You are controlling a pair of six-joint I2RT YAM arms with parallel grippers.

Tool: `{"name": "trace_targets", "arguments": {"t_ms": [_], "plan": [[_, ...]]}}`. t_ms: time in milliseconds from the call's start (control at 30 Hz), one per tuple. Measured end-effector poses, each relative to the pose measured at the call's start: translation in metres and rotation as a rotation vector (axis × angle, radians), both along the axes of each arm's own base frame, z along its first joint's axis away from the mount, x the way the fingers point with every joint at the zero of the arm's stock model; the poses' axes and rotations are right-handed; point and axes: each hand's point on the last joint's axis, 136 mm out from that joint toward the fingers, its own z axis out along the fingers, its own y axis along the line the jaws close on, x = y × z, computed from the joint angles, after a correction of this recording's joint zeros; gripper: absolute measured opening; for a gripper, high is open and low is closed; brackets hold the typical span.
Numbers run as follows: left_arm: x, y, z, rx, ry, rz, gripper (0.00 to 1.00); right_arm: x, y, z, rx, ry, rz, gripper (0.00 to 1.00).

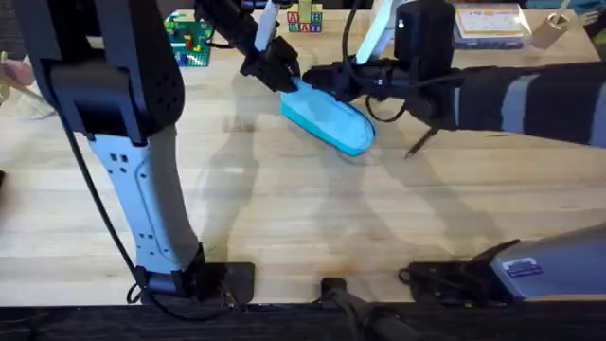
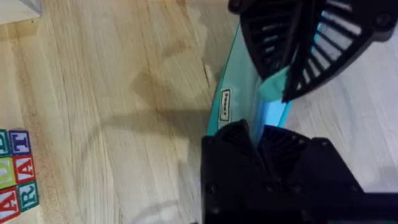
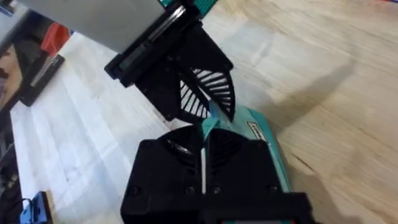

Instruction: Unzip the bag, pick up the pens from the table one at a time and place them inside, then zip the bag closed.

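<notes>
Far across the pale wooden tabletop (image 1: 284,208), the soft sky-blue fabric pouch (image 1: 329,120) lies between both pincers. The left pincer (image 1: 281,76) pinches its far-left end, and the right pincer (image 1: 327,80) is clamped beside it, seemingly on the teal pull. I judge the task at unzipping, with pens and closing left.

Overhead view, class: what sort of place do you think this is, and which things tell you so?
Probably a robot lab bench: a pale wooden table, alphabet blocks and a toy brick build laid out as practice props.

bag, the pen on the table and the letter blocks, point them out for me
bag (image 1: 331,121), overhead view, on the middle of its blue fabric body
pen (image 1: 420,142), overhead view, on the dark shaft lying on the table right of the bag
letter blocks (image 2: 17,171), left wrist view, on the face of a middle block
</notes>
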Motion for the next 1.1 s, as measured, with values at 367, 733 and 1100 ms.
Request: {"name": "trace_targets", "arguments": {"t_ms": [367,733,1100], "plan": [[0.000,0.000,0.000,0.004,-0.001,0.000,0.043,0.010,0.010,-0.006,0.068,0.016,-0.019,0.031],[0.000,0.000,0.000,0.004,-0.001,0.000,0.043,0.009,0.022,-0.001,0.066,-0.010,-0.036,0.030],[0.000,0.001,0.000,0.003,-0.001,0.000,0.043,0.011,0.023,-0.002,0.060,-0.019,-0.051,0.030]]}}
